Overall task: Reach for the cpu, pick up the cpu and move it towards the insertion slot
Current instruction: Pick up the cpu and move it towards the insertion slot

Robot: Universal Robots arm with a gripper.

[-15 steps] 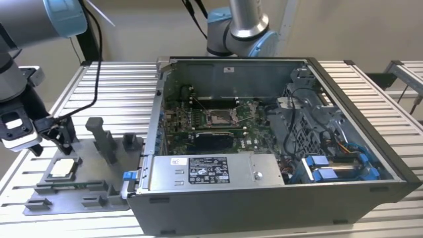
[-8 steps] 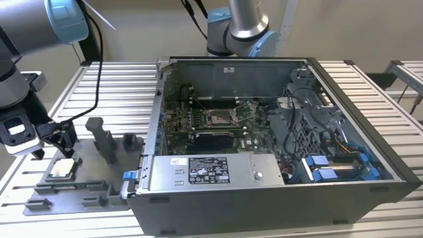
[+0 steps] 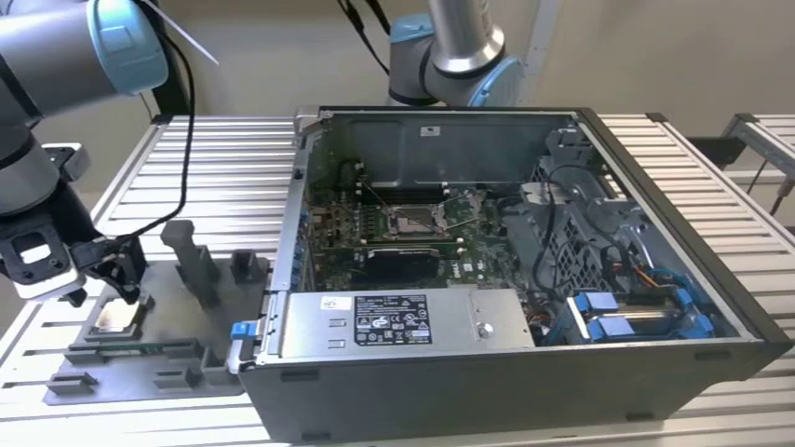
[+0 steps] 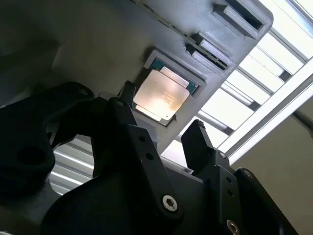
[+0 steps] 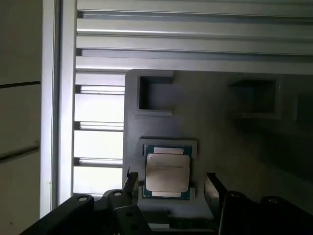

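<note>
1. Hovering at the lower left of the exterior view, the end effector (image 3: 118, 282) hangs just above the cpu (image 3: 114, 318). It is released, its fingers spread apart and gripping nothing.
2. The cpu lies flat, silvery face up, in a square nest of the grey fixture plate (image 3: 174, 371). The plate rests on the slatted metal bench (image 3: 199, 168).
3. In both wrist views the two black fingers (image 5: 211, 185) stand on opposite sides of the cpu, with a gap between each finger and the cpu's edge.
4. The insertion slot (image 3: 410, 221) sits on the green board inside the open computer case (image 3: 522, 382), near the middle of the exterior view. It is well apart from the cpu, toward the exterior view's right.
5. Upright grey fixture blocks (image 3: 193, 261) stand on the plate between the cpu and the case's near wall.
</note>
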